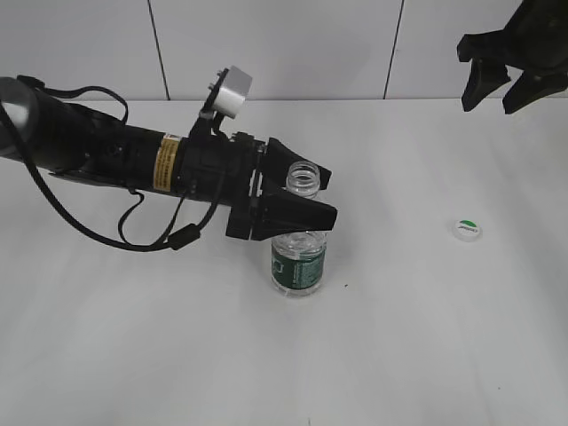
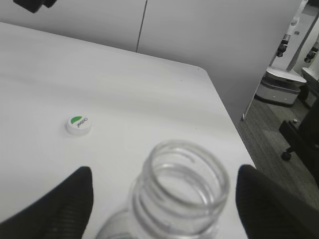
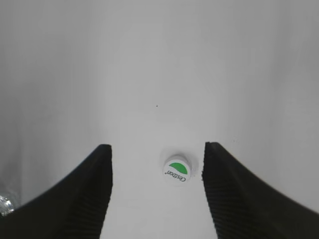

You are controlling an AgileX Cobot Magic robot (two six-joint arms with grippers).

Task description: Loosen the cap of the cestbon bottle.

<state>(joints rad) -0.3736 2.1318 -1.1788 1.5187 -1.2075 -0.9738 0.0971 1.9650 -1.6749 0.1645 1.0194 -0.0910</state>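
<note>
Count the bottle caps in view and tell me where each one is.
1. The cap lies alone on the white table, to the right of the open cestbon bottle and apart from it. No other cap shows.

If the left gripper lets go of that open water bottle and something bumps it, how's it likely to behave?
The cestbon bottle looks empty and thin-walled, so it is probably very light and would slide or tip easily. It is tall for its narrow base, which adds to that. Once down, its round body would likely roll. Its cap lies apart on the table, but nothing seems left to spill.
</note>
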